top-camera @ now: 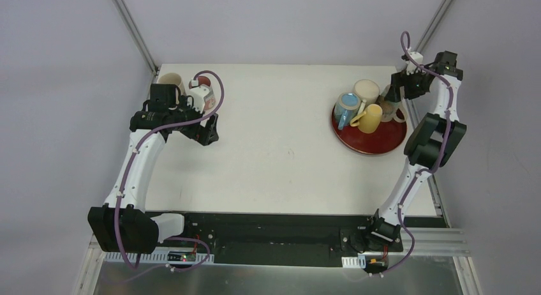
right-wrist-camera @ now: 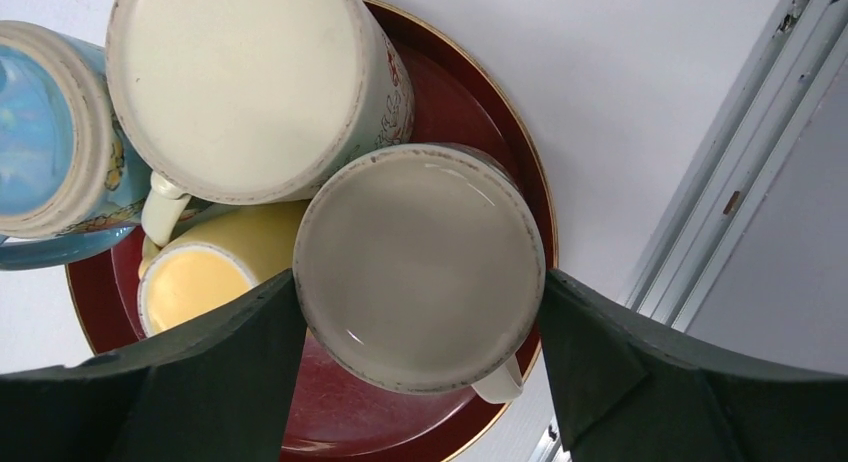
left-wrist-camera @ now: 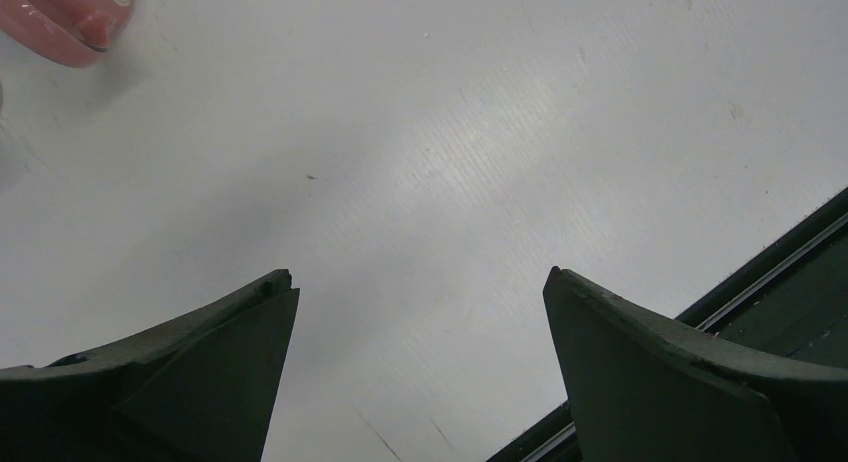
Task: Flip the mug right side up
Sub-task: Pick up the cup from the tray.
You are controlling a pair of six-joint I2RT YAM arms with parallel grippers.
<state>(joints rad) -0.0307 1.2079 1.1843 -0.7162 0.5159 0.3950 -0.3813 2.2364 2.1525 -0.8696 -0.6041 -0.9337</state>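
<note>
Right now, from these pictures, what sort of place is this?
Most likely a robot test cell in a lab: a left arm and a right arm bolted to a plain white table, aluminium frame rails against bare grey walls, and a red tray of mugs.

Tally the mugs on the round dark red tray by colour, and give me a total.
Blue ceramic mug: 1
Cream ceramic mug: 1
Yellow ceramic mug: 1
Grey-beige ceramic mug: 1
Total on the round dark red tray: 4
</note>
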